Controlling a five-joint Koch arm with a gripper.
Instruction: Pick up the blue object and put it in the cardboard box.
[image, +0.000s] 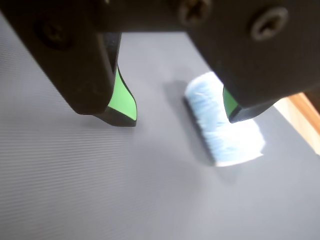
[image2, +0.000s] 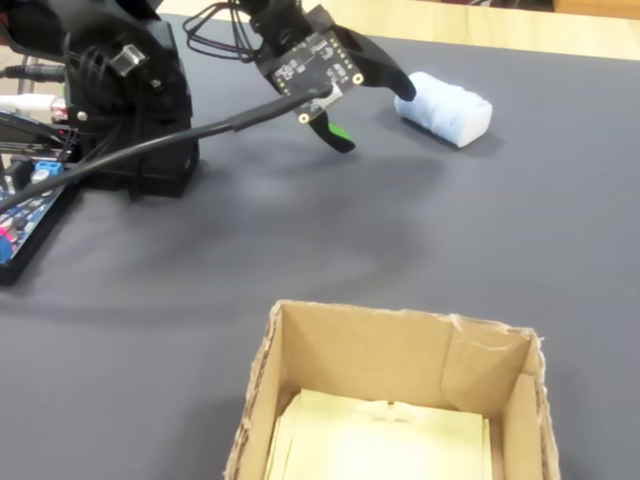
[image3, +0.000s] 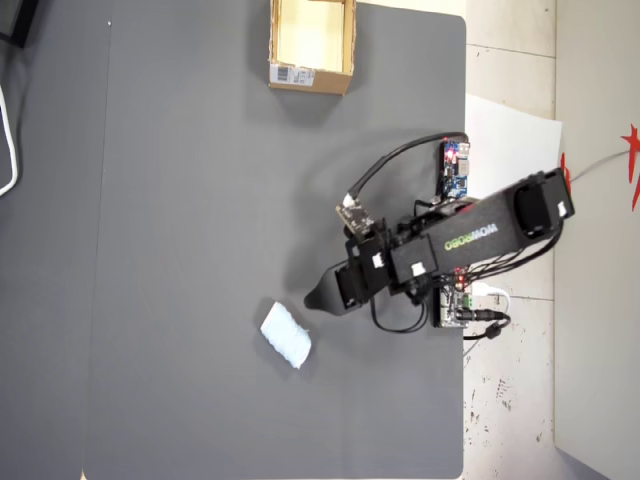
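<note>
The small pale-blue, ridged soft piece (image: 225, 122) lies on the dark grey tabletop (image3: 180, 200), with nothing gripping it. The black end effector with green pads (image: 182, 112) hovers over it, jaws spread apart. The tan cardboard box (image3: 311, 75) sits well apart, near the tabletop's edge.

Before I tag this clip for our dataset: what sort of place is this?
Likely a hobbyist's workbench: a dark grey mat over a table, bare circuit boards with loose wires beside the arm, and a tiled floor alongside.
</note>
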